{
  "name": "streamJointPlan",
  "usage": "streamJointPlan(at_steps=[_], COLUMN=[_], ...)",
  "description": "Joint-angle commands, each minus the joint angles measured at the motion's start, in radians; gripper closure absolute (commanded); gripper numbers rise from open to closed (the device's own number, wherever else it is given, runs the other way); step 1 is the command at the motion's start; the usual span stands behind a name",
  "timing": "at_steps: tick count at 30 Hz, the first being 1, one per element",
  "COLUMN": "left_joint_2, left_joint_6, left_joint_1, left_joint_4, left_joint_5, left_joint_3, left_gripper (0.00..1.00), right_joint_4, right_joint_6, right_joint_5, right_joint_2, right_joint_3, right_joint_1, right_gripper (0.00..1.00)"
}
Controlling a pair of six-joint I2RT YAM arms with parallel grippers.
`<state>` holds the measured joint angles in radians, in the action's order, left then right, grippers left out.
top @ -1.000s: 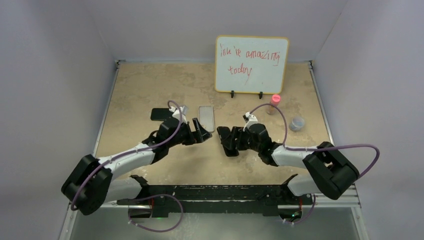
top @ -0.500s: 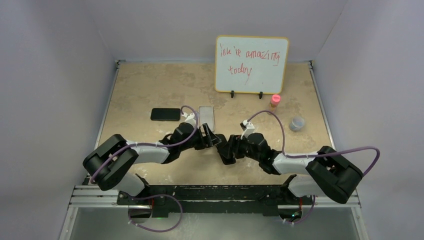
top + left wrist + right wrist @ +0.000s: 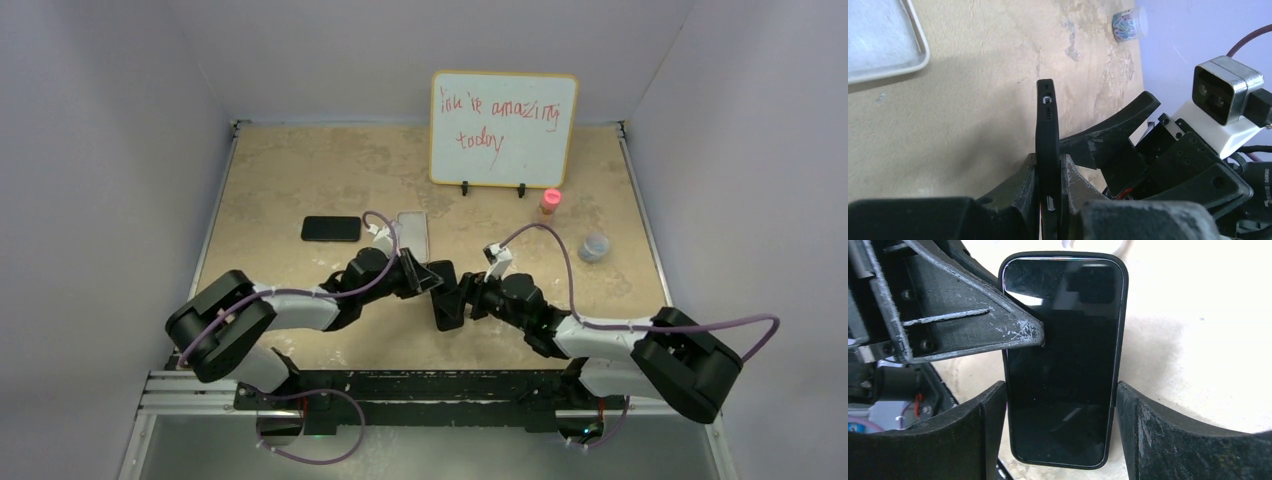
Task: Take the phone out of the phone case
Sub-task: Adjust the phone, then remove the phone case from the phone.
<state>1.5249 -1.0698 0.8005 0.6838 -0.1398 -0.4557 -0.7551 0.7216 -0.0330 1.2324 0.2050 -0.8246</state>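
Both arms stretch low and inward from their bases, their wrists meeting over the middle of the table [image 3: 300, 170]. The phone [image 3: 1063, 365], seated in its black phone case [image 3: 1047, 130], is held between them. The left gripper [image 3: 1047, 172] pinches it across front and back, one finger lying over the screen. The right gripper [image 3: 1061, 392] faces the screen, its fingers [image 3: 1143, 440] pressed against the case's two long edges.
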Motion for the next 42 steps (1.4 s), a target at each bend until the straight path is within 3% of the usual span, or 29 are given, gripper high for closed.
streamJointPlan(at_steps=[1, 4, 10, 14, 23, 33, 42], left_joint_2=[-0.156, -0.251, -0.406, -0.467, -0.581, -0.595, -0.617], left_joint_6=[0.117, 0.144, 0.082, -0.013, -0.190, -0.291, -0.310], left_joint_1=[-0.016, -0.066, -0.177, -0.182, -0.182, -0.179, -0.154], left_joint_4=[0.008, -0.006, 0.023, 0.090, 0.179, 0.294, 0.319], left_joint_5=[0.041, 0.020, -0.036, -0.011, 0.126, 0.181, 0.203], left_joint_3=[0.036, 0.072, 0.167, 0.210, 0.244, 0.269, 0.287], left_gripper=[1.00, 1.00, 1.00, 1.00, 1.00, 1.00, 1.00], right_joint_4=[-0.046, -0.005, -0.010, -0.077, -0.444, -0.656, -0.805], right_joint_6=[-0.033, -0.072, -0.107, -0.071, 0.090, 0.095, 0.099], right_joint_5=[-0.042, -0.054, -0.032, -0.039, -0.109, -0.098, -0.090], right_joint_2=[-0.094, -0.158, -0.270, -0.234, -0.075, 0.030, 0.130], right_joint_3=[-0.011, -0.020, -0.064, -0.056, -0.095, -0.031, 0.037], right_joint_1=[-0.005, -0.004, -0.004, -0.004, -0.013, -0.092, -0.111], right_gripper=[0.61, 0.38, 0.20, 0.19, 0.15, 0.13, 0.26])
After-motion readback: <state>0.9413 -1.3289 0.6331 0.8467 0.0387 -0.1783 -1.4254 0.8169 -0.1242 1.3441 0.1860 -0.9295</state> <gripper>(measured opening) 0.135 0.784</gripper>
